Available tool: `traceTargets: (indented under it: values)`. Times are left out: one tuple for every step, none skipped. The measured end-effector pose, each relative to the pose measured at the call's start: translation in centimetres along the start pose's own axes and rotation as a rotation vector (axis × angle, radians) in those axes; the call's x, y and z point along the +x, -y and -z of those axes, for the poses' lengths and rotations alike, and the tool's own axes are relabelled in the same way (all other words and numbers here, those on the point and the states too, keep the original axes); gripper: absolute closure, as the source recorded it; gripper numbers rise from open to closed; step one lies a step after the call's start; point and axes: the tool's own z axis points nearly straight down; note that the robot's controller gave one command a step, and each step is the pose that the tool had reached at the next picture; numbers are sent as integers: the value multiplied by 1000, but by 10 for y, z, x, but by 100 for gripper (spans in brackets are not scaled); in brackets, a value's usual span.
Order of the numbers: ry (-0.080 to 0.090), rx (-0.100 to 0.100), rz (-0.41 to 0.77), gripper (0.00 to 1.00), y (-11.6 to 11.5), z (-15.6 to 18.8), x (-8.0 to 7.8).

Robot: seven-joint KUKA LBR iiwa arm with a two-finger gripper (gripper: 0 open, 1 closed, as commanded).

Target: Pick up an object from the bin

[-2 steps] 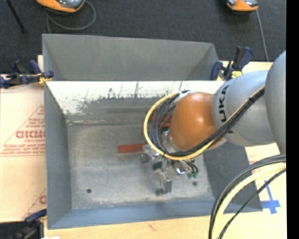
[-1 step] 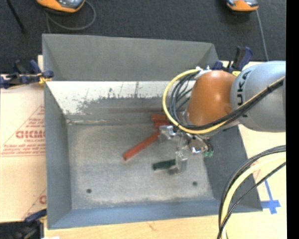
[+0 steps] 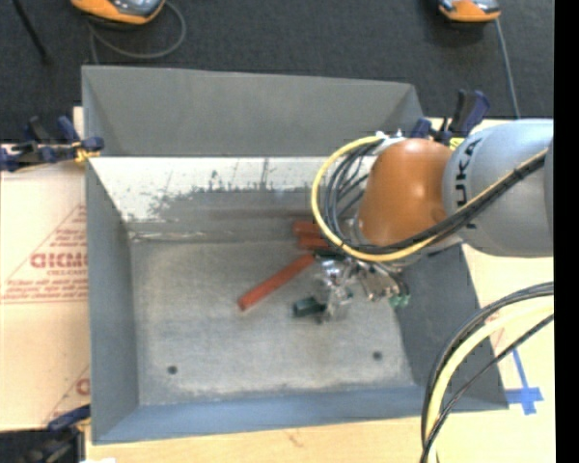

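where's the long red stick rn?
Camera view: long red stick lies diagonally mid-floor of the bin, just left of the hand, small dark piece below its right end.

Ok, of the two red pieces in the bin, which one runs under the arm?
The short red piece by the back wall; its right end is hidden by the arm. The long red stick lies slanted across the floor.

Bin floor (image 3: 193, 355) bare from 6 to 9 o'clock, room to come down there. Obstacles bunch at ctr & toward 2 o'clock: long red stick (image 3: 275, 283) lying slantwise, 2nd red piece (image 3: 307, 231) by back wall, small dark thing (image 3: 309, 309) just beside gripper (image 3: 340, 287). Arm (image 3: 502, 191) w/ orange cover (image 3: 400, 196) blocks 1 to 3 o'clock.
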Motion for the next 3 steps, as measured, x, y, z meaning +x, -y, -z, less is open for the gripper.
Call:
traceTargets:
  values:
    - [9, 7, 77, 100, 7, 147, 2]
    - [-2, 3, 166, 100, 6, 103, -7]
    - [10, 7, 174, 100, 10, 226, -10]
